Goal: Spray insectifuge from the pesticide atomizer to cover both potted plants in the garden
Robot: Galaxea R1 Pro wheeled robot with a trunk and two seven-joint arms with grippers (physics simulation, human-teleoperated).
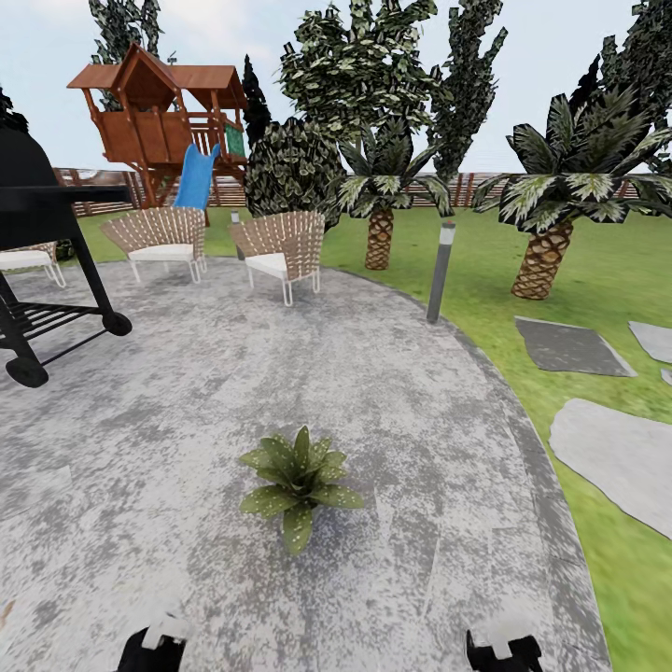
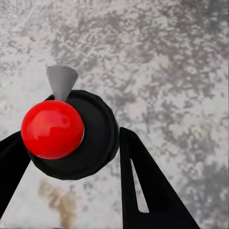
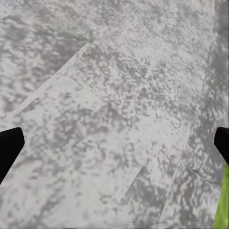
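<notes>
Left gripper [image 2: 71, 152] is clamping a dark round bottle with a red ball top [image 2: 52, 130], seemingly the atomizer. Right gripper [image 3: 114, 143] is hanging wide open, empty. Low speckled green rosette plant [image 1: 299, 483] is sitting dead ahead on the grey paved patio [image 1: 420, 448], roughly midway between both arms.

Patio [image 1: 392, 392]: bare paving lay all round the potted plant [image 1: 299, 481].
Far left: grill [image 1: 42, 252] and chairs [image 1: 280, 250] stood.
Right: lamp post [image 1: 441, 271].
</notes>
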